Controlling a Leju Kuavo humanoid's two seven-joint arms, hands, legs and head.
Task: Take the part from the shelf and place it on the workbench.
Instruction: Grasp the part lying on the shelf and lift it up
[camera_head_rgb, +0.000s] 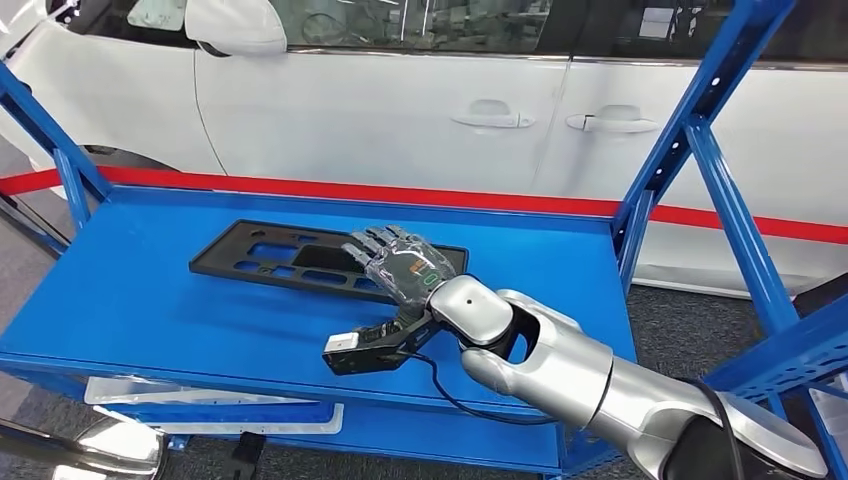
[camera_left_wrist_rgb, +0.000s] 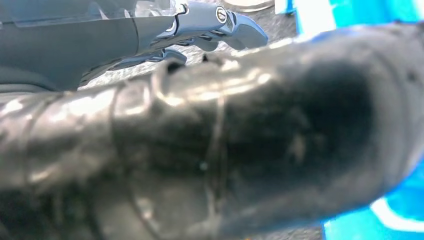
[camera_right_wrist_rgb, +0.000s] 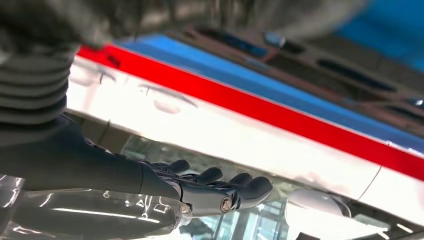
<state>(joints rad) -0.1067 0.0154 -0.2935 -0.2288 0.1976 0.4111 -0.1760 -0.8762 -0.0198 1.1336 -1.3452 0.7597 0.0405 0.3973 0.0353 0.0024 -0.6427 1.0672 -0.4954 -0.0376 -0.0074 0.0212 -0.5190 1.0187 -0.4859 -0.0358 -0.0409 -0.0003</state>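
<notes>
On the blue shelf (camera_head_rgb: 120, 300), the right hand (camera_head_rgb: 400, 262) lay flat with fingers extended over the black part (camera_head_rgb: 270, 255), gripping nothing; no writing was readable.

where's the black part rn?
In the head view, the black part lies flat on the blue shelf, centre-back, in front of the white car; the right hand is over its right end.

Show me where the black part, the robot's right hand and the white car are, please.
black part (camera_head_rgb: 262, 257): head view, its flat left half.
right hand (camera_head_rgb: 400, 262): head view, back of the hand.
white car (camera_head_rgb: 400, 110): head view, door panel.
</notes>
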